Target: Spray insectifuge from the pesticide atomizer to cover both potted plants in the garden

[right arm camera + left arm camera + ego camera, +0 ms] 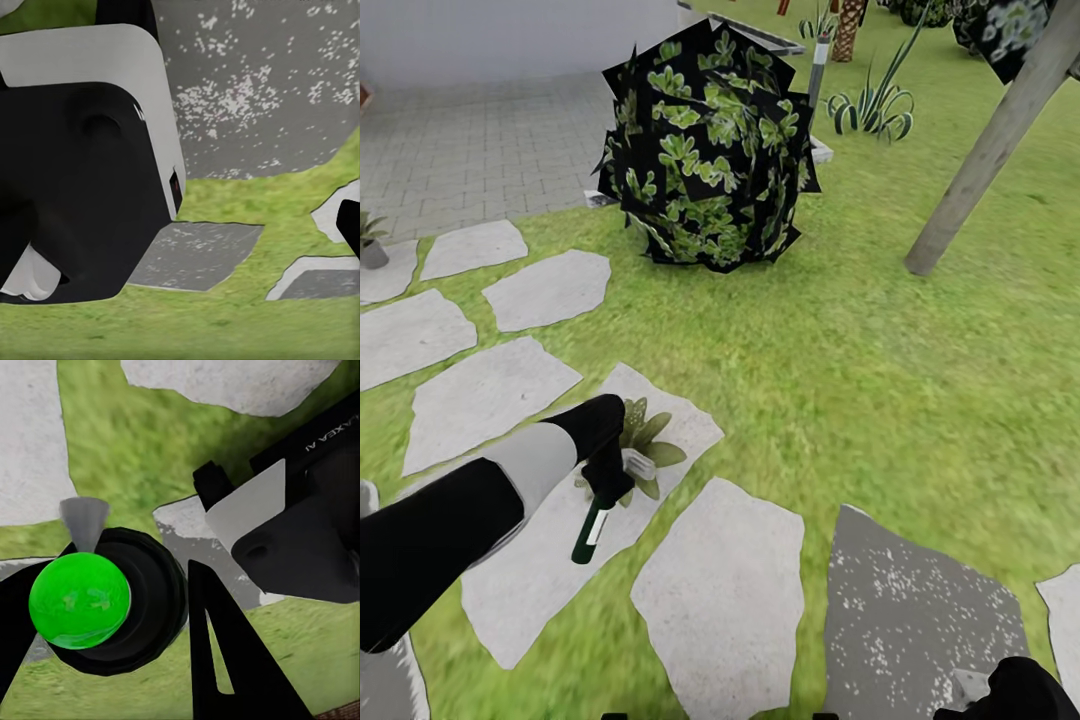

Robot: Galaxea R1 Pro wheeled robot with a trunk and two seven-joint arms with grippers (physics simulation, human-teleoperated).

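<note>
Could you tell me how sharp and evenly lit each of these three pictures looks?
Head view: flat, even light with no cast shadows; the big bush renders with black leaf edges. Left wrist view: the atomizer seen end-on is soft and glows bright green. Right wrist view: the speckled grey stone and grass are blurry, without glare.

A dark round bush (pixel 708 150) stands beside a leaning trunk (pixel 992 145).
</note>
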